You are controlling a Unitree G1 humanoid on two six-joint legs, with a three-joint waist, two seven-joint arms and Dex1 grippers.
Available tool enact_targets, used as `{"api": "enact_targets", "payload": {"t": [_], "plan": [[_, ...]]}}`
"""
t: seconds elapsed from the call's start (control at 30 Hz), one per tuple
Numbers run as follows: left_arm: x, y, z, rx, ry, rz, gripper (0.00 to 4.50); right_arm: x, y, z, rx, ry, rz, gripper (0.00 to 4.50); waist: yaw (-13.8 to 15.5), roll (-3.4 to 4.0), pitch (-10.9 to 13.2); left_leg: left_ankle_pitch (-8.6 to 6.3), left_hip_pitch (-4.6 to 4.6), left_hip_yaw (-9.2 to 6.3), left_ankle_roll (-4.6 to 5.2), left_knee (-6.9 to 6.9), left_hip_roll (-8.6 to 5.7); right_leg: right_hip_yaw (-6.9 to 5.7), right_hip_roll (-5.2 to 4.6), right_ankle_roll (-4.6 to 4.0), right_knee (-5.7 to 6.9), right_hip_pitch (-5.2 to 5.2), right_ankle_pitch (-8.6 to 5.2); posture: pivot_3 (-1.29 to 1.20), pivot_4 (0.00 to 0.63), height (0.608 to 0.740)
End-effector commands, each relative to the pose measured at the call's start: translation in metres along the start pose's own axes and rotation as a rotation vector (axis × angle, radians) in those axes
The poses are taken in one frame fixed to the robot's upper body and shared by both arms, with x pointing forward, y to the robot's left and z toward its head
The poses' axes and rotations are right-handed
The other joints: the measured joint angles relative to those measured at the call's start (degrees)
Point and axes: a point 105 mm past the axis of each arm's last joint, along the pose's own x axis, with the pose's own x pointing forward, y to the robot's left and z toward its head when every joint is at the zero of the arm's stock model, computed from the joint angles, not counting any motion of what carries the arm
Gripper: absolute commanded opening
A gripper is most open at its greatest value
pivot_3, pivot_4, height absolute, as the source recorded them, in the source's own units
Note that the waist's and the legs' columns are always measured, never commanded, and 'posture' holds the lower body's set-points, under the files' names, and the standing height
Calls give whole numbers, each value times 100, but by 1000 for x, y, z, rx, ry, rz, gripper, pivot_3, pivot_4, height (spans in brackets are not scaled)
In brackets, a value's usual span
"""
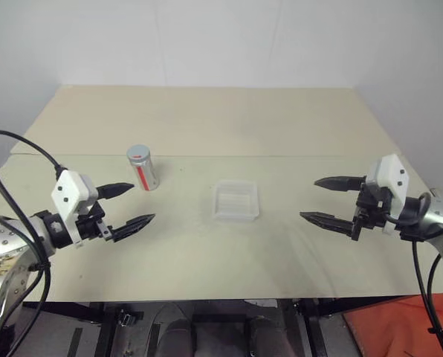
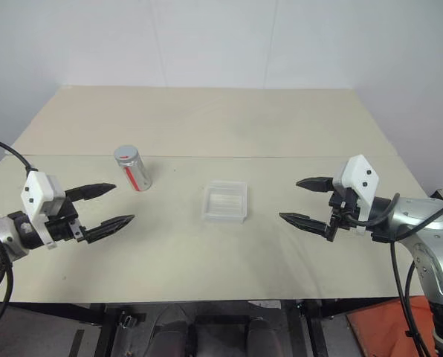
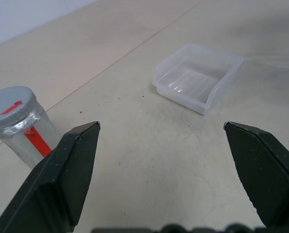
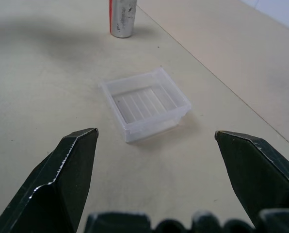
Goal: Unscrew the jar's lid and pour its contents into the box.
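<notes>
Left eye view: the jar [image 1: 143,169] stands upright on the bench [image 1: 207,119], its long axis vertical, the lid [image 1: 137,153] still on top with the red mark facing up and the red-striped label turned toward the robot. The box [image 1: 235,201] lies flat with its open side up, to the right of the jar and a little nearer the robot, apart from it. The left gripper [image 1: 128,204] hovers just in front of the jar, on the robot's side, not touching it, aimed roughly level and inward toward the box; its fingers [image 1: 136,222] are spread wide and hold nothing. The right gripper [image 1: 327,199] hangs on the far side of the box from the jar, well clear of both, also pointing inward, its fingers [image 1: 325,219] spread wide apart and empty. The bench is a pale beige surface with a seam running across it just behind the jar; plain white walls rise beyond its far edge.
</notes>
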Motion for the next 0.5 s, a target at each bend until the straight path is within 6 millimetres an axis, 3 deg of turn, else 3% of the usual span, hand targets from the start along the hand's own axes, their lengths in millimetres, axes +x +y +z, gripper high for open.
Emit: {"api": "enact_targets", "payload": {"t": [0.03,0.23,0.33,0.5], "plan": [[-3,2,5,29,-15,26,4446,-7,-1,12,-59,-25,-15,4500,0,0,0,0,0,0,0,0,0,0,0,0,0,0,0,0,150,740],[-4,2,-1,-7,-37,125,4446,-5,1,12,-57,-25,-5,4500,0,0,0,0,2,-1,0,0,1,0,0,0,1,1,0,0,150,740],[-1,12,-9,-46,-88,328,4446,-3,-1,11,-59,-24,-5,4500,3,2,-1,0,4,-1,0,-1,0,1,-1,0,0,2,0,0,150,740],[16,8,-19,-139,-167,570,4446,-2,-2,15,-76,-36,-1,4500,32,0,-1,0,1,-7,0,5,-3,0,-2,6,0,8,6,0,150,740]]}}
